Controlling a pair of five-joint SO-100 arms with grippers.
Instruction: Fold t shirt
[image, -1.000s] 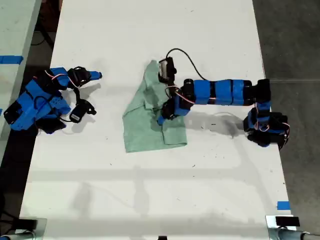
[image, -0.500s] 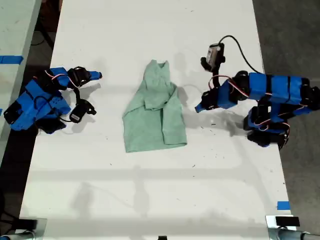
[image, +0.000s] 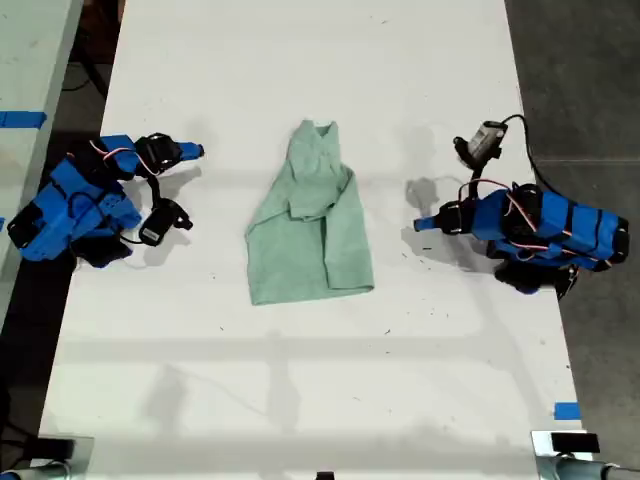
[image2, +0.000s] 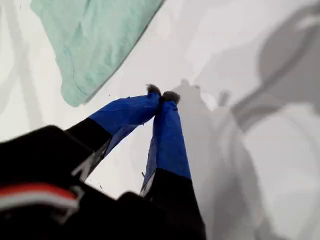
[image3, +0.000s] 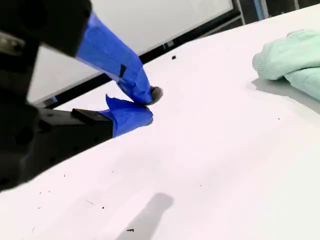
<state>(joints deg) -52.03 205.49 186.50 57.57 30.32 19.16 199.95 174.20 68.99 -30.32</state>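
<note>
The pale mint-green t shirt lies partly folded in the middle of the white table, with nothing touching it. My first gripper sits toward the exterior view's right, well clear of the shirt, pointing at it. Its blue-taped fingertips meet and hold nothing, and a shirt edge shows beyond them. My second gripper rests on the folded arm at the exterior view's left. In its wrist view it hangs low over the table, tips together and empty, with the shirt off to one side.
A second pale table with blue tape stands past the exterior view's left edge. Dark floor borders the exterior view's right. A blue tape mark sits near the front right corner in the exterior view.
My first gripper was on the shirt's right side a second ago. It has let go and the arm has drawn back to the exterior view's right. The shirt stays folded; the second arm is still.
</note>
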